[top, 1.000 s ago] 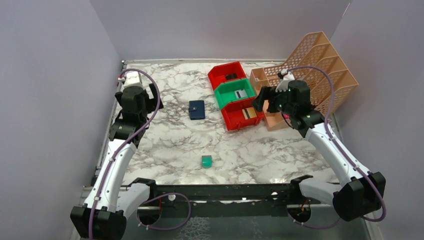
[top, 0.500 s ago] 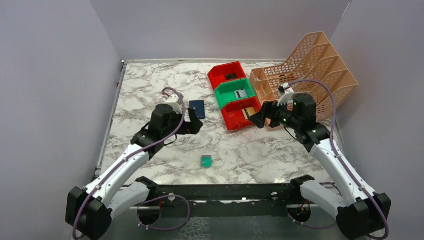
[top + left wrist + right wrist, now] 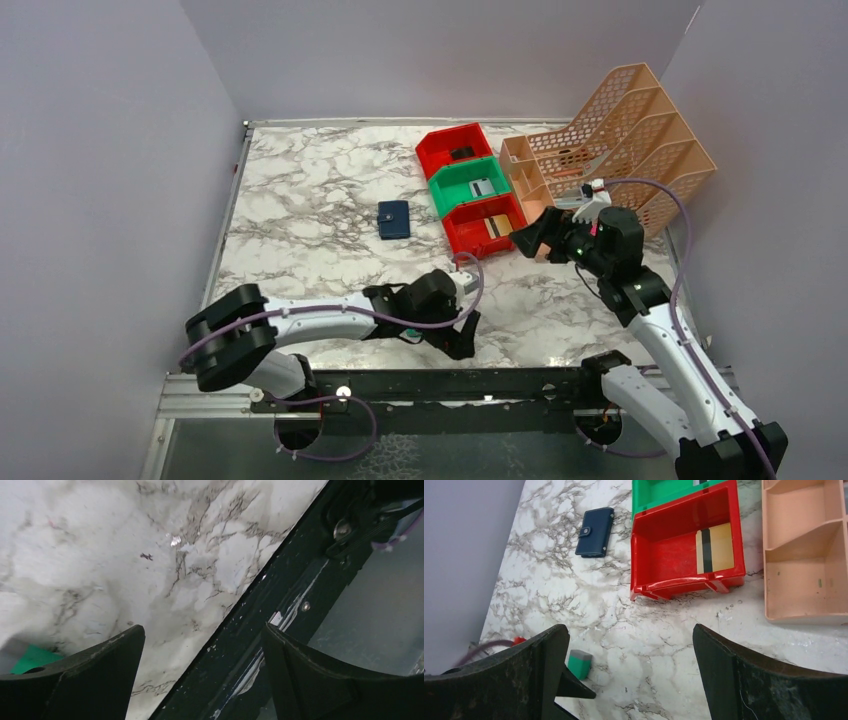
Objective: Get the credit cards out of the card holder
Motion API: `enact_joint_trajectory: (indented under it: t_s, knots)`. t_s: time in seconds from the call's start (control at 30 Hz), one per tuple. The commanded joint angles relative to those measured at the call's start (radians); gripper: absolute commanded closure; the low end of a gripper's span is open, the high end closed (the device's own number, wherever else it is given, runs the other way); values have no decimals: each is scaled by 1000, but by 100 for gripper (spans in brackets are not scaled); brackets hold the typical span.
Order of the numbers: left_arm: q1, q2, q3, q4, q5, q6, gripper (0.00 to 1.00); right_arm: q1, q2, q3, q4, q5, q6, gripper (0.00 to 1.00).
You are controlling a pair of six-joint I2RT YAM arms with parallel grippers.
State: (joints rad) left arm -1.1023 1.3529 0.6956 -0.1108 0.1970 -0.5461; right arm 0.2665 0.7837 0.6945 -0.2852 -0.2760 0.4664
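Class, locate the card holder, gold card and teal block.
card holder [image 3: 595,532], right wrist view, closed navy cover.
gold card [image 3: 720,549], right wrist view, tan face.
teal block [image 3: 578,667], right wrist view, green side.

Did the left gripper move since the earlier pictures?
Yes. The left gripper came from beside the card holder toward the near edge of the table and to the right.

A white marble-patterned table [image 3: 330,180] with grey veins fills this booth. Plain lavender-grey panels rise straight from it: the left wall [image 3: 100,200] along its left edge, the back wall [image 3: 440,50] behind it, the right wall [image 3: 770,120] opposite. A black metal rail [image 3: 450,382] lines its near edge. The light is soft and even.
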Motion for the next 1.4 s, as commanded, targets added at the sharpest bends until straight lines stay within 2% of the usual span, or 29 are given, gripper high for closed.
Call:
enact_joint_trajectory:
  t_s: [0.0, 0.1, 0.27, 0.4, 0.6, 0.7, 0.8, 0.9, 1.1, 1.2, 1.37]
  knots:
    - [-54, 112, 31, 32, -9, -69, 13, -6, 39, -1, -8, 51, 66, 1]
    - [-63, 128, 13, -1, -88, -109, 14, -6, 78, 19, -50, 89, 71, 1]
    - [-29, 41, -17, -208, -377, -185, 14, -7, 113, 31, -64, 106, 72, 1]
    - [114, -106, -93, -332, -464, -222, 14, -7, 122, 31, -63, 98, 74, 1]
    - [327, -446, -181, -469, -612, -307, 9, -7, 133, 43, -86, 96, 57, 1]
    - [349, -611, -189, -438, -588, -305, 9, -7, 141, 42, -84, 73, 54, 1]
    - [349, -697, -210, -284, -448, -221, 10, -7, 153, 40, -76, 55, 54, 1]
    - [349, -661, -208, -166, -303, -184, 10, -7, 173, 41, -81, 49, 61, 1]
    - [348, -346, -145, 2, -62, -130, 10, -7, 198, 46, -101, 32, 60, 1]
    - [346, -191, -104, 16, -75, -132, 11, -7, 201, 49, -114, 34, 55, 1]
    - [348, -88, -83, 0, -158, -148, 11, -7, 203, 51, -130, 62, 42, 1]
